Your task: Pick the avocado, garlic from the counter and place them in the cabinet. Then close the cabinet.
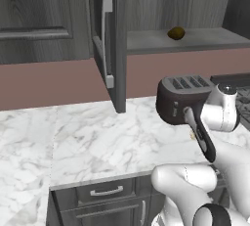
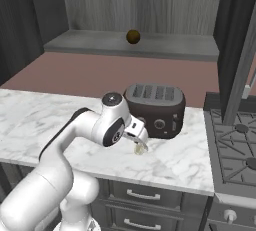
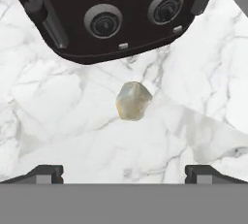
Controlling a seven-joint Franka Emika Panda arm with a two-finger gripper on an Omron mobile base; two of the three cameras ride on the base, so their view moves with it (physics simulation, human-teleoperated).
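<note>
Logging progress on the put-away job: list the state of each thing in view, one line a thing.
avocado: already on the cabinet shelf, lying free.
garlic: on the counter in front of the toaster, not gripped.
cabinet: doors open.
gripper: open, fingertips spread wide either side, above the garlic.
toaster: upright on the counter, slots empty.
drawers: shut.

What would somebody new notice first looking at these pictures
Probably the white arm bent low over the counter, its open gripper hovering above the pale garlic in front of the dark toaster. Next, the avocado sitting alone on the shelf of the open cabinet.
</note>
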